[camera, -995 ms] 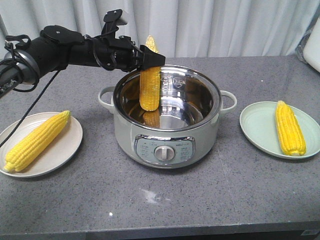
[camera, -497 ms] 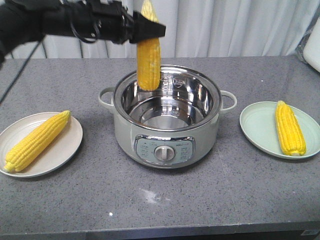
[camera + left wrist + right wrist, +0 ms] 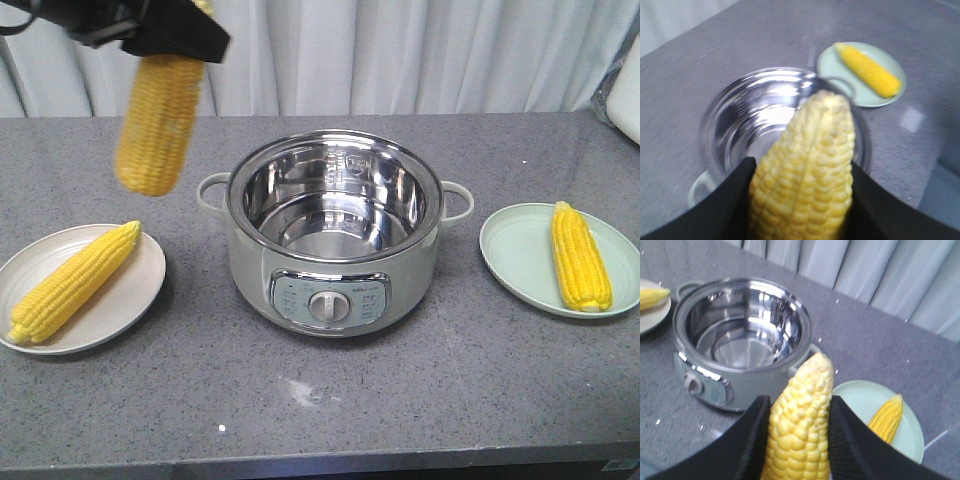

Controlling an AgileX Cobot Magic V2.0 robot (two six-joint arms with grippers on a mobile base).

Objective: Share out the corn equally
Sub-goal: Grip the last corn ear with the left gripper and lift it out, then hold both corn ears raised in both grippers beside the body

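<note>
Yellow cob (image 3: pixel 155 130) hangs beneath left gripper (image 3: pixel 178 42) (right gripper (image 3: pixel 799 442) clamps second cob (image 3: pixel 802 400)).

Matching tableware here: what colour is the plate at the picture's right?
The plate is pale mint green, shown best in the exterior front-facing view.

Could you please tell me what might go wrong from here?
The left gripper pinches the hanging cob near one end only, so it may swing or slip. The beige plate already holds a resting cob; a new one might land on it and roll off. The right gripper holds a second cob, and the green plate is occupied too.
</note>
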